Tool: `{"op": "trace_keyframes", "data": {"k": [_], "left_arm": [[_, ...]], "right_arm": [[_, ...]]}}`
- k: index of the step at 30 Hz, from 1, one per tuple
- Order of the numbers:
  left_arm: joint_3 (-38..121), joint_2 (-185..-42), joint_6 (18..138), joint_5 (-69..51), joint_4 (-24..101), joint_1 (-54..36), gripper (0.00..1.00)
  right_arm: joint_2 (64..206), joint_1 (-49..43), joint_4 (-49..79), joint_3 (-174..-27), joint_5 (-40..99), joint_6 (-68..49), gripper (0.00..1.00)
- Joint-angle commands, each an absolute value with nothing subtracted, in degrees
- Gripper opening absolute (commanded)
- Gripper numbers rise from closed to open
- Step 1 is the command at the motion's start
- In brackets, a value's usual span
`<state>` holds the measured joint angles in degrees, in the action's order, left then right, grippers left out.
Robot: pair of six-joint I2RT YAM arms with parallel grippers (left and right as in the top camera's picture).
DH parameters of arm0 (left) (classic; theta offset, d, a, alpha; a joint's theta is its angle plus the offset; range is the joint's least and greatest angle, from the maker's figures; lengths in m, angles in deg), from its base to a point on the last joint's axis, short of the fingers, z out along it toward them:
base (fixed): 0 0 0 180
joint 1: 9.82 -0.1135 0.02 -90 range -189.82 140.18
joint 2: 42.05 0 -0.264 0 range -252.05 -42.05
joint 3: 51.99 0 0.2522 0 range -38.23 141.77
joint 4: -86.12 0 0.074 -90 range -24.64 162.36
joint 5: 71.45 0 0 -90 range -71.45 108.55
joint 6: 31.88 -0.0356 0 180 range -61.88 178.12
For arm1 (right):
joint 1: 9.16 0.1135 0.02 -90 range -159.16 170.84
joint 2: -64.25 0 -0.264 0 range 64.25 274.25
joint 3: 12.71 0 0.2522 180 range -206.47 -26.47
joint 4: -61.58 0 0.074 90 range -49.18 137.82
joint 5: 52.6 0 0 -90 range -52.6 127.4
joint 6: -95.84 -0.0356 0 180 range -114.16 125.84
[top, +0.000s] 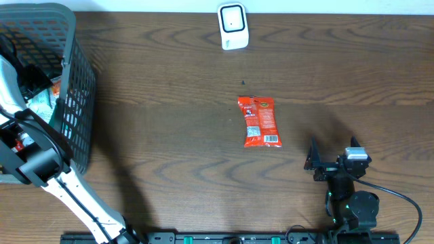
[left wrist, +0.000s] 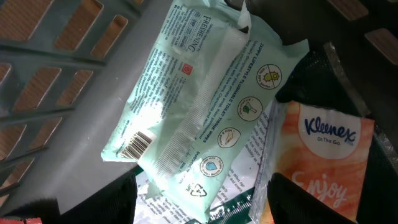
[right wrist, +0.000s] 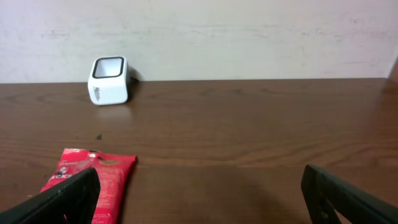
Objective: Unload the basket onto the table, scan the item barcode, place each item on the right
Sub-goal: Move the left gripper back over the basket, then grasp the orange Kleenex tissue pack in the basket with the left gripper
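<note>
Item: wipes pack, barcode up, lying in grey basket at far left, beside Kleenex pack.
Left gripper: jaws apart, straddling pack's near end.
Right gripper: released, empty, near right.
Table centre: red packet.
Far edge: white scanner.
</note>
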<state>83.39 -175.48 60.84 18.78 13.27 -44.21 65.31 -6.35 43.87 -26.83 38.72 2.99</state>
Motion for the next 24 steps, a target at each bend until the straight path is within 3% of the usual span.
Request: {"op": "trace_keyframes", "data": {"k": [1,24], "left_arm": [[83.3,-181.6,60.3,19.3,12.9,-44.1,0.68],[83.7,-163.3,73.5,7.4,9.0,-44.1,0.78]], "right_arm": [[65.1,-6.8,43.7,-26.8,39.3,2.0,0.99],[65.1,-6.8,43.7,-26.8,39.3,2.0,0.99]]}}
